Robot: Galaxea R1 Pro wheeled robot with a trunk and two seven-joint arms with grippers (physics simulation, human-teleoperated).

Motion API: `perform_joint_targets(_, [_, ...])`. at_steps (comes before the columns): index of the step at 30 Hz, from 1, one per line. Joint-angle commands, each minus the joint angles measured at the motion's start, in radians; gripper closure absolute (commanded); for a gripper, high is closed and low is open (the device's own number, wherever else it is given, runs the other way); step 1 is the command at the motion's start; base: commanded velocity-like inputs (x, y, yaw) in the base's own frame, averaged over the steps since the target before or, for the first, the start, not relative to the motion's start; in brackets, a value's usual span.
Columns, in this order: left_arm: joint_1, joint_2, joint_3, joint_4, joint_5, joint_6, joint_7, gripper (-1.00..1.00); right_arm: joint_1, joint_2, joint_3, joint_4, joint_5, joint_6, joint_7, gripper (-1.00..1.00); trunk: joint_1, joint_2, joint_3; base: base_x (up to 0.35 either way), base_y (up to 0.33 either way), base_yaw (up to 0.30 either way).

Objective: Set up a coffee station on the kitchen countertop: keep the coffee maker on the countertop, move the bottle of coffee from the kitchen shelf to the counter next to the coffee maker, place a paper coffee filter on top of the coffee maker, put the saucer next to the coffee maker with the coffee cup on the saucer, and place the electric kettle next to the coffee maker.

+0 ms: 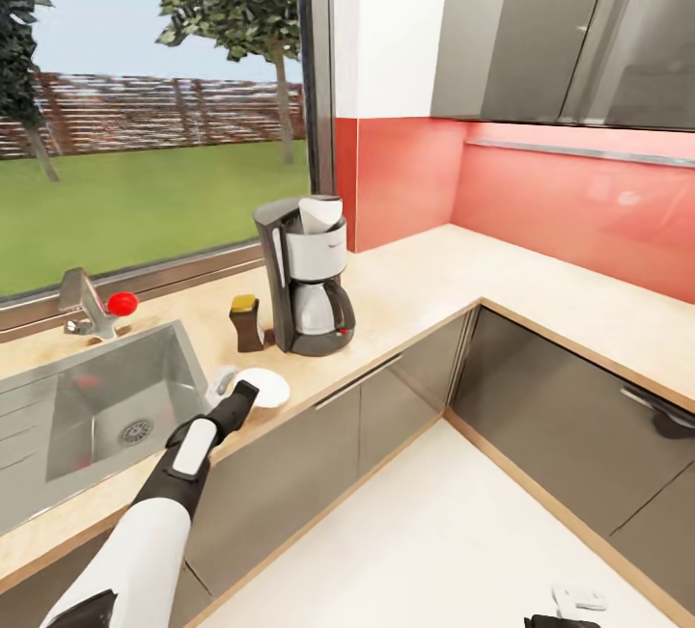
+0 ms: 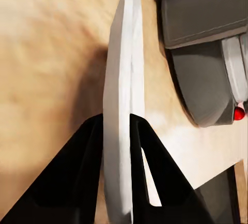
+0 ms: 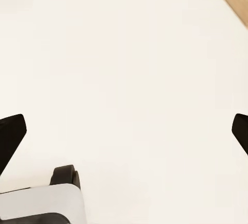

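The grey coffee maker [image 1: 309, 286] stands on the beige countertop [image 1: 415, 271] with the white paper coffee filter [image 1: 320, 213] on top. The brown bottle of coffee [image 1: 246, 321] stands just left of it. In front, by the counter's edge, the white saucer [image 1: 265, 387] is pinched at its rim by my left gripper [image 1: 239, 400]. The left wrist view shows the saucer [image 2: 123, 53] edge-on between the shut gripper [image 2: 118, 121], with the coffee maker [image 2: 206, 84] base close by. My right gripper [image 3: 124, 131] is open over the pale floor. The coffee cup and electric kettle are out of view.
A steel sink [image 1: 58, 372] with a faucet [image 1: 85, 305] and red knob [image 1: 123, 303] lies left of the saucer. A small pale part of my left gripper shows by the sink's corner. Grey cabinets [image 1: 405, 406] run below the L-shaped counter, and a window [image 1: 154, 97] is behind.
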Motion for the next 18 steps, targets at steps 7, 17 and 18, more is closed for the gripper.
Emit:
perform_joint_targets(7, [-0.001, -0.002, 0.007, 0.027, -0.153, 0.009, 0.000, 1.00, -0.001, 0.000, 0.009, 0.001, -0.010, -0.003, -0.001, -1.00, 0.001, -0.001, -0.002, 0.181, 0.000, 0.000])
perform_joint_targets(17, [-0.002, -0.006, 0.007, 0.012, -0.153, 0.011, 0.007, 1.00, -0.001, 0.000, 0.009, 0.001, -0.010, -0.003, -0.001, -1.00, 0.001, -0.001, -0.002, 0.006, 0.000, 0.000])
perform_joint_targets(18, [-0.003, -0.006, 0.008, 0.012, -0.153, 0.011, 0.007, 1.00, -0.001, 0.000, 0.009, 0.002, -0.010, -0.003, -0.001, -1.00, 0.001, -0.001, -0.002, 0.000, 0.000, 0.000])
